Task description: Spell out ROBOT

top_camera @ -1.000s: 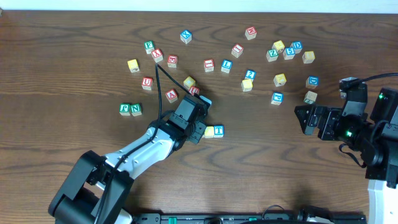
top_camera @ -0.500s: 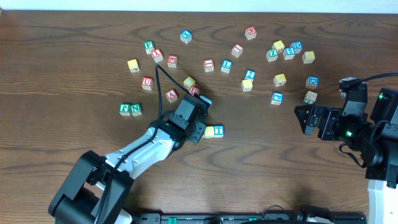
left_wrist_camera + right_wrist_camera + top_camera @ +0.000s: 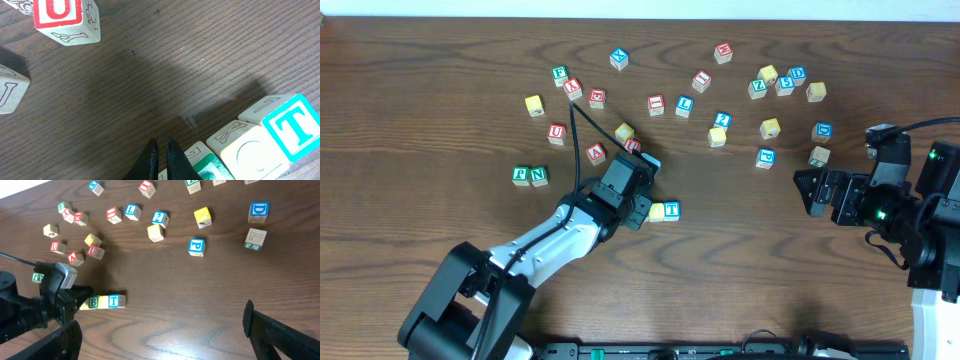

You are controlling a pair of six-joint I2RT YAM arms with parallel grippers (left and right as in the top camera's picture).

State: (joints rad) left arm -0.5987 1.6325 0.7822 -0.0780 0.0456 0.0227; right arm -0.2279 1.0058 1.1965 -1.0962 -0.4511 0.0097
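Observation:
A short row of letter blocks lies mid-table: a green B block (image 3: 93, 301), a yellow O block (image 3: 657, 211) and a blue T block (image 3: 672, 209). In the left wrist view the green block (image 3: 210, 165), the yellow O (image 3: 250, 150) and the blue T (image 3: 295, 125) sit touching in a line. My left gripper (image 3: 161, 145) is shut and empty, tips on the wood just left of the green block; it shows in the overhead view (image 3: 640, 203). My right gripper (image 3: 160, 330) is open and empty above bare table at the right (image 3: 810, 192).
Many loose letter blocks are scattered across the far half of the table, among them a red U (image 3: 65, 17), a blue L (image 3: 684, 104), a blue P (image 3: 196, 246), a blue D (image 3: 258, 210) and green blocks at the left (image 3: 530, 176).

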